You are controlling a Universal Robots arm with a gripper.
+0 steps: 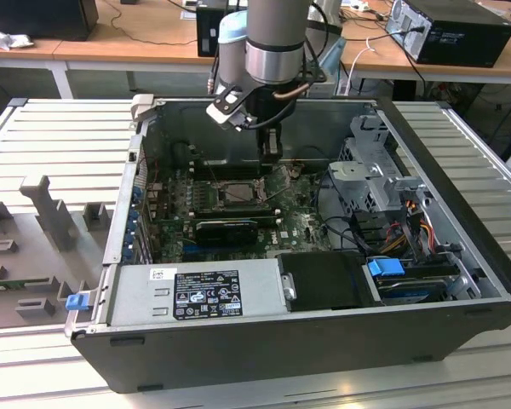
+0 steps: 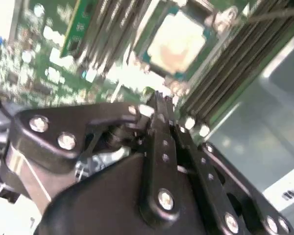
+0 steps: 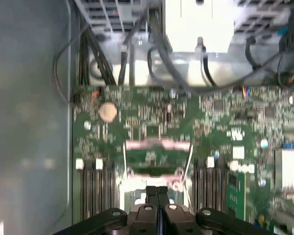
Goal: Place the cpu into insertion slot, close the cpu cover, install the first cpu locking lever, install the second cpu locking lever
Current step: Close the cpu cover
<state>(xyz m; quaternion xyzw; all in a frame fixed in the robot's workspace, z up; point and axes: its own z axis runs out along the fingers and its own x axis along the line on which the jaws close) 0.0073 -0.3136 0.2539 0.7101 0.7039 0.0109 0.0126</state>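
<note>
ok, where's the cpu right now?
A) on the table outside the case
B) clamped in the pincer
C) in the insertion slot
C: in the second wrist view the pale cpu lies in the insertion slot, apart from the pincer.

The black label [image 1: 206,294] and white sticker [image 1: 158,274] on the power supply [image 1: 261,290] carry print too small to read.

Open computer case [image 1: 324,341], grey power supply [image 1: 200,291]
</note>
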